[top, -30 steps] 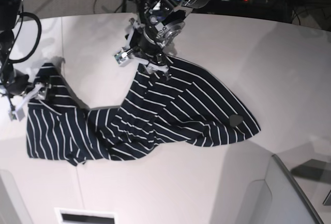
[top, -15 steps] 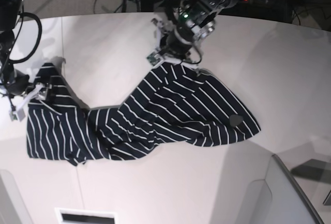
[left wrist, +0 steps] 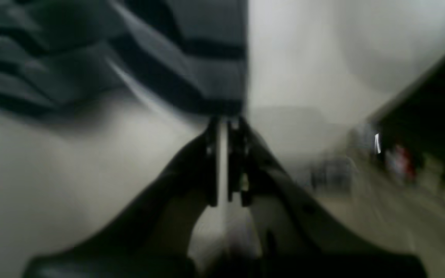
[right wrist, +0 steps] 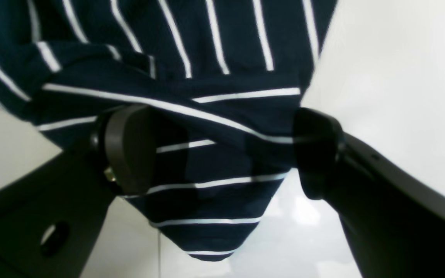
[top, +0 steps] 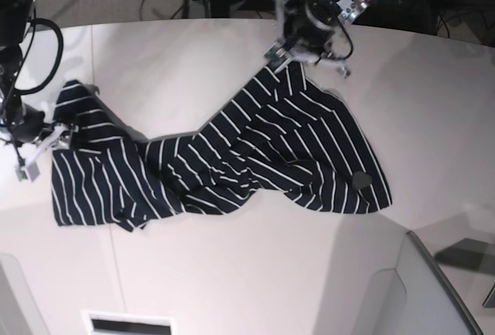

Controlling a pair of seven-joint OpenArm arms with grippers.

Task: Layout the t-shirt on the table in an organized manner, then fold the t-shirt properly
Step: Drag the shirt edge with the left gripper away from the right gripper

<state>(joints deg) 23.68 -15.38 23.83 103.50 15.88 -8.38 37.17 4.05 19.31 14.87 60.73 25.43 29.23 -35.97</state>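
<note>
- Cloth first: the soft navy t-shirt with thin white stripes [top: 232, 157] lies rumpled across the smooth white tabletop [top: 193, 273], stretched between the two arms, with a bunched ridge of folds through its middle.
- The left gripper [top: 298, 55], at the far edge on the base view's right, has its jaws pressed nearly together; in the blurred left wrist view the t-shirt's edge [left wrist: 191, 58] hangs from just above the fingertips [left wrist: 211, 166], so it appears clenched on a thin corner of cloth.
- The right gripper [right wrist: 222, 154] stands with its jaws wide apart, striped cloth [right wrist: 207, 116] lying across and between the two pads [right wrist: 129, 150]; nothing is pinched there. In the base view it sits at the shirt's left corner [top: 46, 145].
- A small dark grey rounded piece [top: 359, 181] rests on the shirt near its right hem.
- Stage, as I judge it: spreading, folding not yet begun.
- Risk: with the right end unheld, any pull by the left arm would likely drag the whole garment rather than tension it, deepening the central creases.
- Risk: the left hold looks shallow, so a sharp tug could slip the corner free.
- Risk: the grey piece may slide off or get trapped in a fold.
</note>
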